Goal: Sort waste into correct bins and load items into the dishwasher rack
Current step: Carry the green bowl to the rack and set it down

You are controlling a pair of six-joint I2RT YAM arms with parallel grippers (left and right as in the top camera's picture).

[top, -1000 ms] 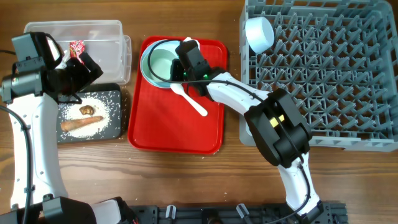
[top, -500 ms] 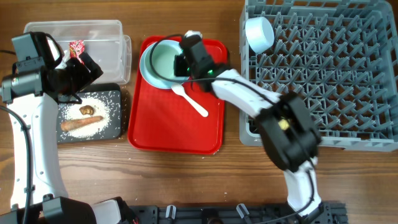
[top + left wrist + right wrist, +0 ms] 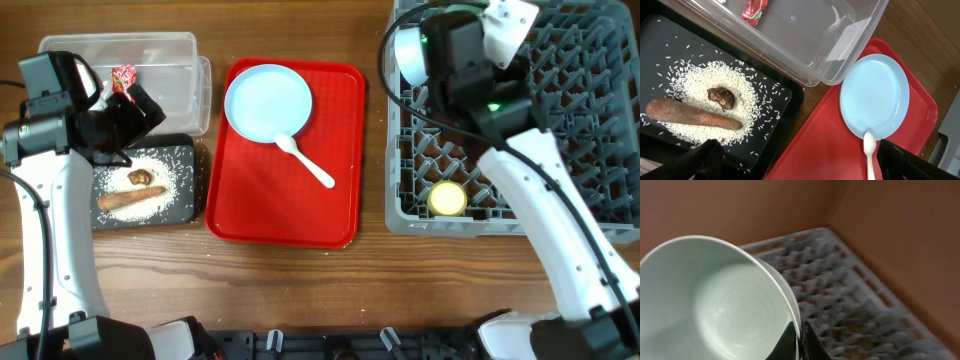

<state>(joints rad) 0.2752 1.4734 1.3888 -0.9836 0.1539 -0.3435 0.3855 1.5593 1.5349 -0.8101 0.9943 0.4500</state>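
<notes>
Mint-green bowl (image 3: 715,310) caught edge-on over the dishwasher rack (image 3: 580,120). The right gripper (image 3: 799,341) has its two fingers pressed together on the bowl's rim, one inside and one outside, and the hollow faces the wrist camera. The grey pegs lie below and beyond the fingers, blurred, so the way down is into the rack's far left corner. From above, a pale bowl (image 3: 408,55) shows in that same corner just beside the right arm. That is not the pinched bowl but a second one already parked. A yellow cup (image 3: 447,198) sits low in the rack's near left corner, well apart from the bowl.

The right arm is plainly the nearer one for this job. The left gripper (image 3: 800,167) hangs with its fingers spread wide and empty on the far side of the table, above the black tray (image 3: 785,107) of rice and the clear tub (image 3: 840,55).

My read is that the bowl must tip between pegs rather than land flat, and a neighbour in that corner could crowd it. The blue plate (image 3: 268,103) and white spoon (image 3: 305,162) wait on the red tray (image 3: 290,210).
</notes>
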